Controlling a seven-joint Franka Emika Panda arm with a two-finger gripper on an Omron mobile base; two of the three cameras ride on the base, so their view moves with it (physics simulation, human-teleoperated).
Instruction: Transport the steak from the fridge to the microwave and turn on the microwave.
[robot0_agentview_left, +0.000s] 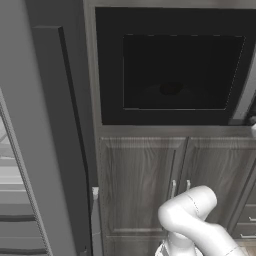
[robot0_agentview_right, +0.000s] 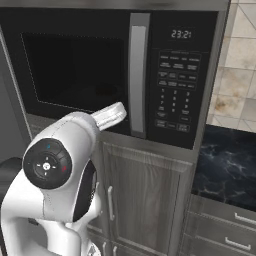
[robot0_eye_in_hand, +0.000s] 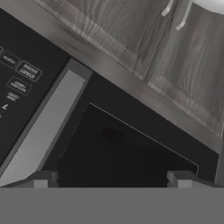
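Fingers: gripper (robot0_eye_in_hand: 112, 179) spread wide, two grey tips at bottom of hand view w/ nothing between them; holds nothing.
Fridge: fridge (robot0_agentview_left: 30, 165) at far left of left base view, grey door edge w/ pale shelf lines behind; stands beside the microwave column, well off from the arm's work.
Cabinets: grey-brown wood cabinets (robot0_agentview_right: 145, 200) directly under microwave, small bar pulls; all shut.
Microwave: microwave (robot0_agentview_left: 175, 70) built in above the cabinets, black door closed, dark window. Looks closed so it can run.
Arm: white arm (robot0_agentview_right: 60, 170) rises in front of cabinets, hand turned up toward the door; judged to be lining up for the panel.
Handle: grey vertical door handle (robot0_agentview_right: 138, 75) between window and keypad.
Panel: control panel (robot0_agentview_right: 175, 90) right of handle, clock lit, rows of small keys; start key not legible.
Steak: steak (robot0_agentview_left: 171, 89) a dim dark lump behind the glass, mid-cavity; colour can't be told through the window.
Stage: judged transport done, start press still to do.
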